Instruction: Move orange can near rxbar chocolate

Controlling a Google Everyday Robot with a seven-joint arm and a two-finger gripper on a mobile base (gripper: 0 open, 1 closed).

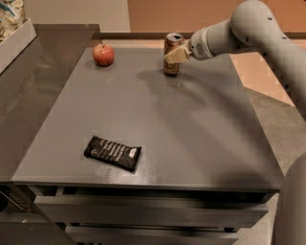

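Grey and matte, the surface carries all three loose things, and the orange can is the one to measure from. It stands upright at the far edge, silver top and pull tab showing. The pincer is right at the can, reaching in from the can's right at about mid-height and overlapping its front. Whether it has clenched on the can or merely rests against it, I cannot tell from this view. The pale arm runs away from the can to the right and bends down along the right side of the view.

The relation that matters is the one between can and rxbar chocolate. The bar lies flat, well apart from the can, toward the near edge and to the can's left. Its long axis runs roughly left to right, tilted a little so that the end farther from the can sits slightly higher in the view. My judgement is that the carry must go diagonally, nearward and leftward from the can, over bare surface.

A red apple sits to the can's left along the same far edge, off that diagonal. Beyond the can rises a tan wall. Drawer fronts show beneath the edge farthest from the can.
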